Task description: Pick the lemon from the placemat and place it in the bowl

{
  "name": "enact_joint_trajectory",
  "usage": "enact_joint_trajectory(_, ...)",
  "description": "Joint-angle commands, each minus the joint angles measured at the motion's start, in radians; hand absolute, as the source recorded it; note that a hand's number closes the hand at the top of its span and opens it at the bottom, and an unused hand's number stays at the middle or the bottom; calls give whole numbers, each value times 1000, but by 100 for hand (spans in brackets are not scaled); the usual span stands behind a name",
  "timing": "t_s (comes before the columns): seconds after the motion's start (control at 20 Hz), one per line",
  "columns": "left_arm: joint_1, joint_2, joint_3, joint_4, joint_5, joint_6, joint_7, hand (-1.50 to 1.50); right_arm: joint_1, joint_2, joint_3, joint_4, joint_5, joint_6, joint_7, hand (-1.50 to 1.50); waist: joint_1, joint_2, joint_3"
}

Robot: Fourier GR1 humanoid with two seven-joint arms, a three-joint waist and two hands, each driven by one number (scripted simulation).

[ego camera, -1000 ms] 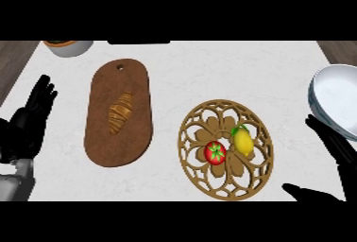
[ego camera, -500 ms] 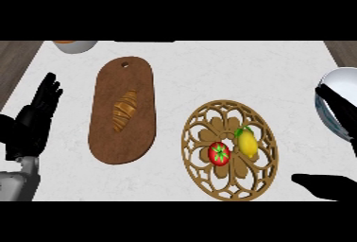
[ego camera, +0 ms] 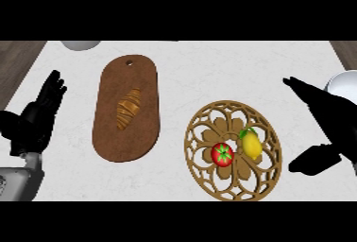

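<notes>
On the near right of the worktop (ego camera: 209, 71), the lemon (ego camera: 251, 144) lies on the fretted round placemat (ego camera: 190, 146) beside a tomato (ego camera: 222, 154), likely light, firm and waxy-slick, best cupped across its middle by the right hand (ego camera: 333, 124), spread open just right of it, with the white bowl (ego camera: 346, 84) beyond.

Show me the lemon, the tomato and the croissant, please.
lemon (ego camera: 251, 144), head view, its yellow middle.
tomato (ego camera: 222, 154), head view, its green top.
croissant (ego camera: 128, 108), head view, its middle.
</notes>
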Motion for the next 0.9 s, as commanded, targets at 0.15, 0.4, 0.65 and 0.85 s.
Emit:
enact_joint_trajectory(0.15, -6, -8, 35, 14, -11, -11, 17, 0, -143, 149, 43, 195, -48, 199, 45, -150, -22, -5, 1)
enact_joint_trajectory(0.4, -1, -35, 15, 14, -32, -2, 10, 0, -160, 229, 135, 341, -21, 274, 80, -150, -19, -3, 2)
enact_joint_trajectory(0.65, 52, -19, 44, -61, -35, -28, 16, 0, -151, 263, 118, 346, -6, 342, 115, -150, -26, -8, 2)
enact_joint_trajectory(0.85, 22, -3, 100, 29, -7, -89, -29, 0, -175, 294, 164, 445, 200, 254, -42, -150, -24, -4, 2)
